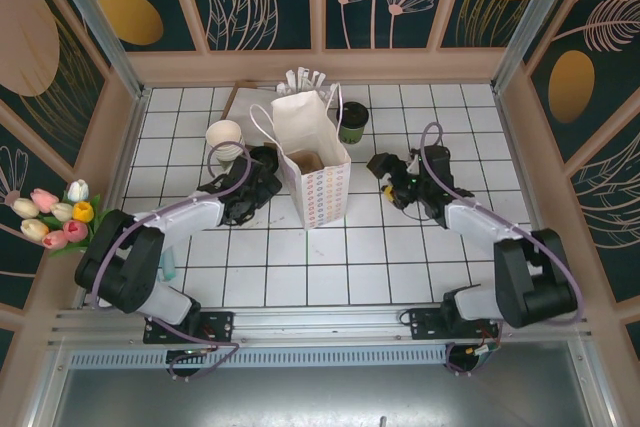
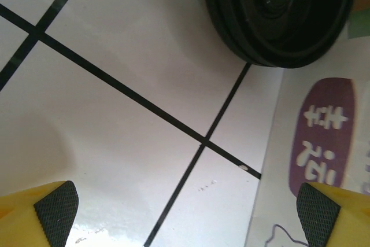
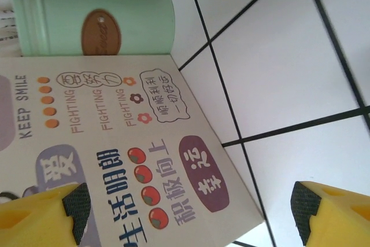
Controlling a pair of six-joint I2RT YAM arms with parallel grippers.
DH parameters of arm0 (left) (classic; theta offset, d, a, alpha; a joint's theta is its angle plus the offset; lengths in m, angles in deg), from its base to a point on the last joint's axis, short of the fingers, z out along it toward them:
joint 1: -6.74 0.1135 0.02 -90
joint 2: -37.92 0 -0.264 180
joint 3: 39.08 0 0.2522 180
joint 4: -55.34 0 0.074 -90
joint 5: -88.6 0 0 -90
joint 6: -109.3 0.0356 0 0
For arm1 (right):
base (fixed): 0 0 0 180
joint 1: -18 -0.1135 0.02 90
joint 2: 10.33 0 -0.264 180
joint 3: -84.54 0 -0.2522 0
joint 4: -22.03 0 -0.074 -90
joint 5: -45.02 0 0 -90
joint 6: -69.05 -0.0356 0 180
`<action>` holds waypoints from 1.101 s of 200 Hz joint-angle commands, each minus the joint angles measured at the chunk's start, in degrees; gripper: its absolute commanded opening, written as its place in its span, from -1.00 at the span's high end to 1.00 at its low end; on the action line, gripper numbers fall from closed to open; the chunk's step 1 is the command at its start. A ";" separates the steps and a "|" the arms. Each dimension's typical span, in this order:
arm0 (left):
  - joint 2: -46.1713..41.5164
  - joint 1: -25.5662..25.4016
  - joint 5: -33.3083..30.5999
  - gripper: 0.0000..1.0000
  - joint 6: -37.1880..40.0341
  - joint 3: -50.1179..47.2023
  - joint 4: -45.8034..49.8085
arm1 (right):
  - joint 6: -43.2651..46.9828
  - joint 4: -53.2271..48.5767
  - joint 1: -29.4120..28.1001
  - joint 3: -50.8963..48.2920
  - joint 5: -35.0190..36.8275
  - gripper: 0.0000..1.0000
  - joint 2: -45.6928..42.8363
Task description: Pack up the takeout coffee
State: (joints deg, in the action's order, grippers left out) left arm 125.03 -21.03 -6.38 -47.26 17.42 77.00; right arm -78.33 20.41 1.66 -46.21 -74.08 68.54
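Dark-green cup (image 1: pixel 352 121) with a black lid stands upright on the tiles at the bag's (image 1: pixel 312 177) 1 o'clock, just behind it and not yet packed. The right gripper (image 3: pixel 191 215) hangs at the bag's 3 o'clock, jaws spread and holding nothing, with the cup at its 11 o'clock. A good grasp would likely take the cup's wall below the lid, close gently, then lift it above the bag's rim. The left gripper (image 2: pixel 185 218), also spread and empty, sits at the bag's 9 o'clock. Room is tight: the holder (image 1: pixel 303 82) stands at the cup's 10 o'clock and the bag's handles are near. Open tiles lie toward 3 o'clock.
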 commanded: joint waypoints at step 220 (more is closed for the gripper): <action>-8.06 0.00 -6.59 -0.97 3.97 -1.01 -3.68 | 29.33 -18.01 3.95 27.30 6.78 -0.98 14.46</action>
State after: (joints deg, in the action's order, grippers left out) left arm 121.34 -21.03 -10.75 -44.36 17.42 75.34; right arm -63.64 11.21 2.36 -24.57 -67.13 80.78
